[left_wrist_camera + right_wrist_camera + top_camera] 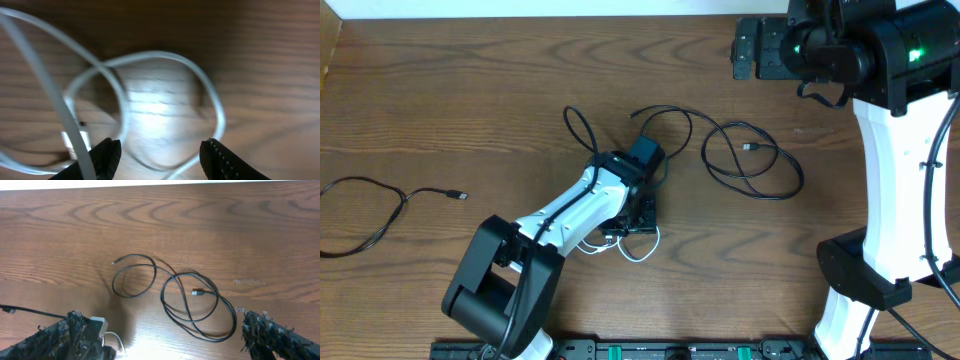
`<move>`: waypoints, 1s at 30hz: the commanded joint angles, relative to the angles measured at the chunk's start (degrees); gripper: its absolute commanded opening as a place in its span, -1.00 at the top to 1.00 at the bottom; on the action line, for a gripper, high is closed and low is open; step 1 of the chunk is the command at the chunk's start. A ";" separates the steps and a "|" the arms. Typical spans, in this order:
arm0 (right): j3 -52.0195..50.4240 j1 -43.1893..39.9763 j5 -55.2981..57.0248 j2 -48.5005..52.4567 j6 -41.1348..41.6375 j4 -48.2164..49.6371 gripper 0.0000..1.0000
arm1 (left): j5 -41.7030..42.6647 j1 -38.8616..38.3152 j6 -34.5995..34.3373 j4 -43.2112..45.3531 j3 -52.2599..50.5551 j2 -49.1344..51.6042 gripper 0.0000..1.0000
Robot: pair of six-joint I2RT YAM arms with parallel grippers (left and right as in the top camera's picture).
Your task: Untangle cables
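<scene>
Overhead view
Left pincer (638, 222): our landmark. It is lowered near the middle of the worktop (470, 80), and its opening cannot be read from above.
White cable (642, 252): a small tangle directly under the left pincer, spilling out on the robot's side of it.
Black loop (667, 116): just beyond the left pincer, on the far side.
Black coil (752, 160): to the right of the left pincer, apart from the white cable. We cannot tell whether coil and loop are one cable.
Lone black cable (375, 212): well to the left of the left pincer, lying by itself.
Right pincer (752, 50): raised, far up and to the right of the left pincer.

Left wrist view
Left pincer (162, 155): fingers wide apart, holding nothing.
White cable (219, 112): blurred. One loop lies on the worktop just ahead of the left pincer, and a second strand crosses it by the left-hand finger, near a plug (70, 137).

Right wrist view
Right pincer (162, 327): fingers spread wide, empty, high above the worktop.
Black coil (192, 302): untouched, meeting or overlapping the black loop (132, 275). The left pincer sits at the lower left of this view.

Step in hand: we judge that the left pincer is lining up on the white cable, with the grasp not yet made.
Next move: it calls for lowering and closing the left pincer on a single white strand, not on the crossing, then drawing that strand away from the black loop.
</scene>
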 commanded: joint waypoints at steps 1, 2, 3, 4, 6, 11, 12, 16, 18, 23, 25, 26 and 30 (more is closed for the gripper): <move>-0.04 0.15 0.63 0.48 0.17 -0.17 -0.99 | -13.51 0.13 -0.26 -0.50 -0.61 0.92 -0.12; -0.04 0.15 0.63 0.48 0.17 -0.17 -0.99 | -15.47 0.20 -0.42 -0.50 -0.61 0.92 -0.13; -0.04 0.15 0.63 0.48 0.17 -0.17 -0.98 | -17.25 0.31 -0.59 -0.48 -0.61 0.94 -0.13; -0.04 0.15 0.63 0.48 0.17 -0.17 -0.99 | -18.27 0.39 -0.55 -0.46 -0.61 0.94 -0.13; -0.04 0.15 0.63 0.48 0.17 -0.17 -0.99 | -18.82 0.39 -0.52 -0.50 -0.61 0.94 -0.12; -0.04 0.15 0.63 0.48 0.17 -0.17 -0.99 | -11.93 0.33 0.55 -0.28 -0.61 0.94 -0.03; -0.04 0.15 0.63 0.48 0.17 -0.17 -0.99 | -10.14 0.33 0.57 -0.07 -0.61 0.94 -0.03; -0.04 0.15 0.63 0.48 0.17 -0.17 -0.98 | -4.50 0.33 1.11 0.15 -0.61 0.94 -0.03; -0.04 0.15 0.63 0.48 0.17 -0.17 -0.99 | -1.64 0.33 2.05 0.13 -0.61 0.94 -0.03; -0.04 0.15 0.63 0.48 0.17 -0.17 -0.99 | 5.70 0.33 2.01 -0.02 -0.61 0.94 -0.04; -0.04 0.15 0.66 0.48 0.17 -0.17 -0.98 | 4.98 0.33 2.03 -0.09 -0.61 0.96 -0.04; -0.04 0.15 0.63 0.48 0.17 -0.17 -0.98 | 3.87 0.33 2.01 -0.09 -0.63 1.14 -0.04; -0.04 0.15 0.63 0.48 0.17 -0.17 -0.98 | -0.20 0.33 2.03 -0.07 -0.81 2.23 -0.04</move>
